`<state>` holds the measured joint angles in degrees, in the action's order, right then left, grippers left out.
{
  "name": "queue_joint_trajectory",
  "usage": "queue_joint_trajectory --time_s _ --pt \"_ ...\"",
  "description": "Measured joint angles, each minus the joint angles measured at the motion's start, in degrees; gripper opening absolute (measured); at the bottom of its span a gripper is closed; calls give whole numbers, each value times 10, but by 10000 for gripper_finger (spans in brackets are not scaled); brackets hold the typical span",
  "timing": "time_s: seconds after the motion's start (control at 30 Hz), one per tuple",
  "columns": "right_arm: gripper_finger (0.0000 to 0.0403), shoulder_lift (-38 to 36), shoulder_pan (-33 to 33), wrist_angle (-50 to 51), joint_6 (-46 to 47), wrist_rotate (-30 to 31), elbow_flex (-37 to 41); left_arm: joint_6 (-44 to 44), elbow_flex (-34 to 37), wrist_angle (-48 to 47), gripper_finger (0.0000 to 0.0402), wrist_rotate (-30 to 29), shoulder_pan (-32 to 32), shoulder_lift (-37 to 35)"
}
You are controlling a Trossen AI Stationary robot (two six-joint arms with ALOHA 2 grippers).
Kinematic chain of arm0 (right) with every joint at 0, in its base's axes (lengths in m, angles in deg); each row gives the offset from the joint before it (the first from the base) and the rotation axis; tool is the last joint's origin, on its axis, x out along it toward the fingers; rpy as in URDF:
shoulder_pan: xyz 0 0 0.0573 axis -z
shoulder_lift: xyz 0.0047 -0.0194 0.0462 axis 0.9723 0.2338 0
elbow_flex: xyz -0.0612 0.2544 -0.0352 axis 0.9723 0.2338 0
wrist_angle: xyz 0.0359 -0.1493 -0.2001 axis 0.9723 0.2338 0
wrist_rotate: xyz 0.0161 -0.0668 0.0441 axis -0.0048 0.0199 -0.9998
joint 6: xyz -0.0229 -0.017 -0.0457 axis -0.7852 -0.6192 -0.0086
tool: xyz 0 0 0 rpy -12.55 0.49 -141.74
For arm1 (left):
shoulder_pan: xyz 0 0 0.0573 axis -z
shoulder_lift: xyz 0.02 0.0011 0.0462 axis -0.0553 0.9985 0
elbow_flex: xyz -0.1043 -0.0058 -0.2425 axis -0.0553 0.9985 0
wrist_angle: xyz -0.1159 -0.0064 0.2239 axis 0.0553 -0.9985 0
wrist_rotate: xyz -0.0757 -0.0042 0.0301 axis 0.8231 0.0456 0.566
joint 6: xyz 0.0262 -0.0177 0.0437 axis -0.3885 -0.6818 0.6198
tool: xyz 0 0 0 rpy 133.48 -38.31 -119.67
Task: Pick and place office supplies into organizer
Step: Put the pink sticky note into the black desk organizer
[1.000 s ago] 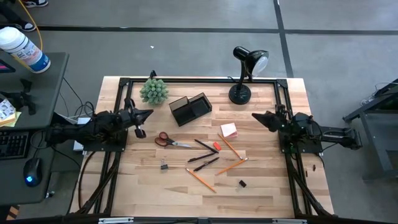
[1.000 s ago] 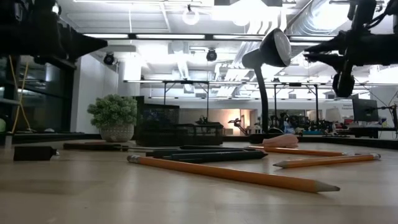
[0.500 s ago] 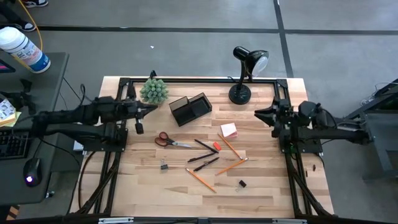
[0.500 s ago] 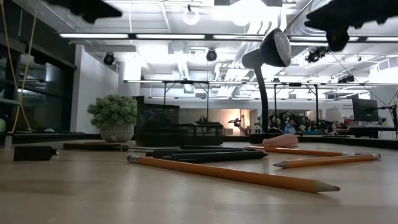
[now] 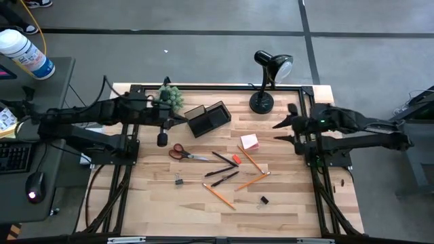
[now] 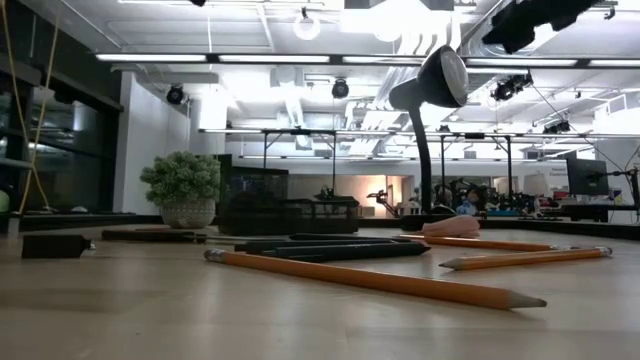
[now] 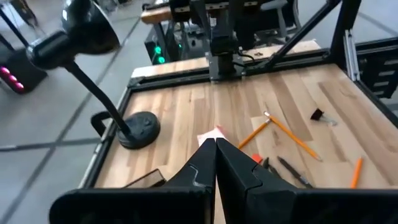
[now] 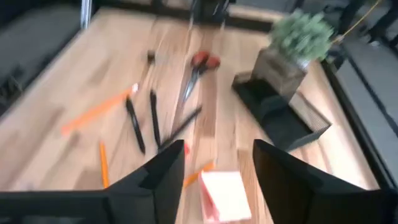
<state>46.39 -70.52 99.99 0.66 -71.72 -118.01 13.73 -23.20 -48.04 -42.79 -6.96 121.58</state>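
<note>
Both fingers empty: right spread, left pressed together.

No lettering, brand, number or sign can be read in any view — not on the table, not in the room behind. The white plastic bottle with the blue label, far left off the table, shows no legible print.

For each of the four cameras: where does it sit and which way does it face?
High: overhead, slanting down; both arms, organizer.
Low: table-top level, across pencils; an arm at the top edge.
Left wrist: over shut left hand, toward desk lamp.
Right wrist: over open right hand, toward scissors.
Shared: sticky-note pad, both wrist views.
</note>
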Motion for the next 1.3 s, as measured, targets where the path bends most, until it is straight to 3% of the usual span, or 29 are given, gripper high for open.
queue_joint_trajectory --time_s 0.3,0.63,0.93,1.3 --pt "204 139 0 13 -76 0 0 -15 -4 -1 1 3 0 54" --pt "200 318 0 -25 -124 18 -12 -9 -4 -103 1 31 0 58" --pt "203 456 2 -15 -152 16 -59 9 -4 -99 1 57 0 58" --pt "181 556 17 -6 -177 35 -72 11 -4 -100 1 56 0 58"
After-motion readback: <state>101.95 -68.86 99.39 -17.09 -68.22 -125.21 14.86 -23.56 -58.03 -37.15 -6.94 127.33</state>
